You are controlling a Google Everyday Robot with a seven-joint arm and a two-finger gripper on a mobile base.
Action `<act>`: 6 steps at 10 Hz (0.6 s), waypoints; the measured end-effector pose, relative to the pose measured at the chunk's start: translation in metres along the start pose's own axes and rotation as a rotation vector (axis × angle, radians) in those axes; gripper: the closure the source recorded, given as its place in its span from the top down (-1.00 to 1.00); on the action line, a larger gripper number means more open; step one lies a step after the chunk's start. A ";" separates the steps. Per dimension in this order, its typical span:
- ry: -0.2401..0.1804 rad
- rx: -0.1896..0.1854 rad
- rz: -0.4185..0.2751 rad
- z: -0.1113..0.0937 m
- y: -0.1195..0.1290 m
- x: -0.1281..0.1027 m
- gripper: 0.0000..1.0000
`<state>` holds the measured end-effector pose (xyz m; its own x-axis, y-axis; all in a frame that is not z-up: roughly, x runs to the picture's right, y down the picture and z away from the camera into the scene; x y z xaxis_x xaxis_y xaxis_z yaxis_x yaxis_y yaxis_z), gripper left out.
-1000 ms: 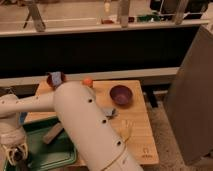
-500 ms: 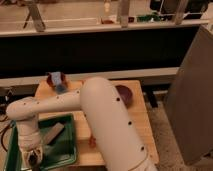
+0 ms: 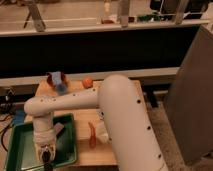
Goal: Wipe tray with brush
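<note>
The green tray (image 3: pixel 20 150) lies at the front left of the wooden table. The small grey-brown brush (image 3: pixel 59 129) lies inside it near its right side. My gripper (image 3: pixel 46 155) hangs on the white wrist, pointing down over the tray's front middle, a little in front and to the left of the brush. My big white arm (image 3: pixel 120 115) arches over the table's middle and hides the maroon bowl.
A thin orange-red strip (image 3: pixel 92 135) lies on the wooden table (image 3: pixel 85 155) just right of the tray. An orange ball (image 3: pixel 87 81) and a blue object (image 3: pixel 57 81) sit at the back. A dark counter wall runs behind. A grey panel (image 3: pixel 192 95) stands at the right.
My arm has swung so that its upper part now covers the bowl. The gripper has shifted a little to the right over the tray. The brush stays in the tray.
</note>
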<state>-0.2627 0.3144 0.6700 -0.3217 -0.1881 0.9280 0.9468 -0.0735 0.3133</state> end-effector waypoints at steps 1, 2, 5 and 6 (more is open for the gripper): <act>0.010 0.007 0.028 -0.004 0.011 0.000 -1.00; 0.020 0.012 0.046 -0.008 0.017 0.002 -1.00; 0.045 0.023 0.080 -0.019 0.028 0.018 -1.00; 0.049 0.026 0.082 -0.020 0.029 0.021 -1.00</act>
<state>-0.2422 0.2885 0.6944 -0.2428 -0.2402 0.9399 0.9696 -0.0311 0.2426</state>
